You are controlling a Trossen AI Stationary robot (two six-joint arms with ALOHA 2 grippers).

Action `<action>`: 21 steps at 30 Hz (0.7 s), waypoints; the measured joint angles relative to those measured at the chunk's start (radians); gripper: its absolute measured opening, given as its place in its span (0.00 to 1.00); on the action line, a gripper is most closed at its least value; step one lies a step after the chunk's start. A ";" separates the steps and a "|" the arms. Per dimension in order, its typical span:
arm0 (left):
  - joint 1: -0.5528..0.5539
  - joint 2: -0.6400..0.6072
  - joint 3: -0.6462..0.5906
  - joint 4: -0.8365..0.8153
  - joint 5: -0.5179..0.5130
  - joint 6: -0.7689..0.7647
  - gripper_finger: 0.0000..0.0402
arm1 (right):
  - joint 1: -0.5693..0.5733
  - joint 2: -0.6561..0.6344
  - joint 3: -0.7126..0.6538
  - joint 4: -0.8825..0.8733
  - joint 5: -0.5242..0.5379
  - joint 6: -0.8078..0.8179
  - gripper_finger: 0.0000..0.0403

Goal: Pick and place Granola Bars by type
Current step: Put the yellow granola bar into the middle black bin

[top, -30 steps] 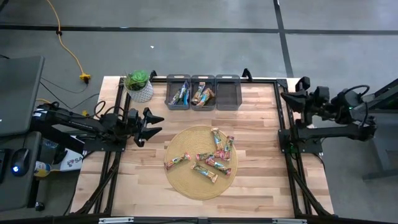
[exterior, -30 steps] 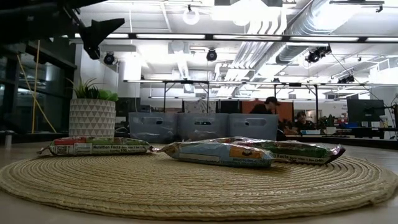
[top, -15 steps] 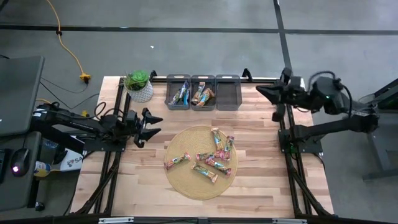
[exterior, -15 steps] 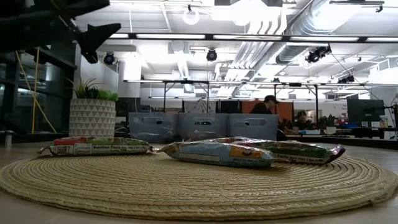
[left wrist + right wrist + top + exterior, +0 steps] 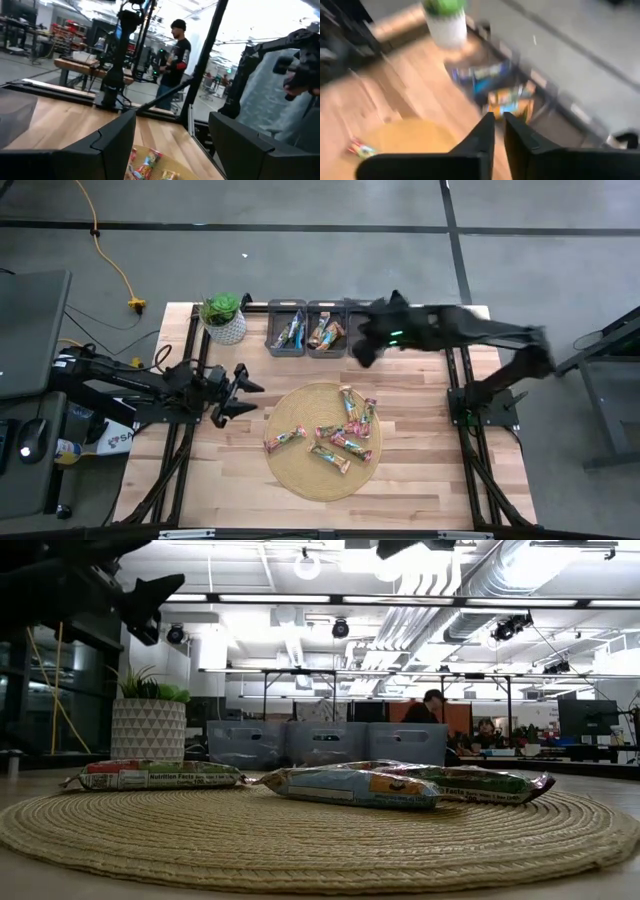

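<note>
right claw (image 5: 362,348) fingers nearly together, empty, above third bin (image 5: 367,330) | Granola Bars (image 5: 340,430) on mat (image 5: 300,470) below-left, unsorted | left claw (image 5: 238,387) spread, waiting

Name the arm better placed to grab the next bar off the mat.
Left, probably. Left gripper hangs open beside the round mat; right gripper, nearly closed, is over the bins.

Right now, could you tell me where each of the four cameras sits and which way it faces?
High: overhead, looking straight down; both arms, round mat.
Low: tabletop height, level across bars toward bins; left gripper above.
Left wrist: past own open fingers toward a person.
Right wrist: over own near-shut fingers toward plant.
Shared: mat.
</note>
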 joint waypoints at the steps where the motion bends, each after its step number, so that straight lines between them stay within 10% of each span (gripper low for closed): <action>1: 0.000 0.000 0.000 0.001 0.005 0.006 0.62 | 0.000 0.039 0.011 -0.023 -0.009 0.030 0.10; 12: 0.000 0.000 -0.001 0.009 0.015 0.011 0.62 | -0.012 0.294 -0.022 -0.140 -0.192 0.352 0.43; 21: 0.000 0.000 -0.001 0.008 0.016 0.011 0.62 | -0.041 0.368 -0.116 -0.127 -0.259 0.493 0.50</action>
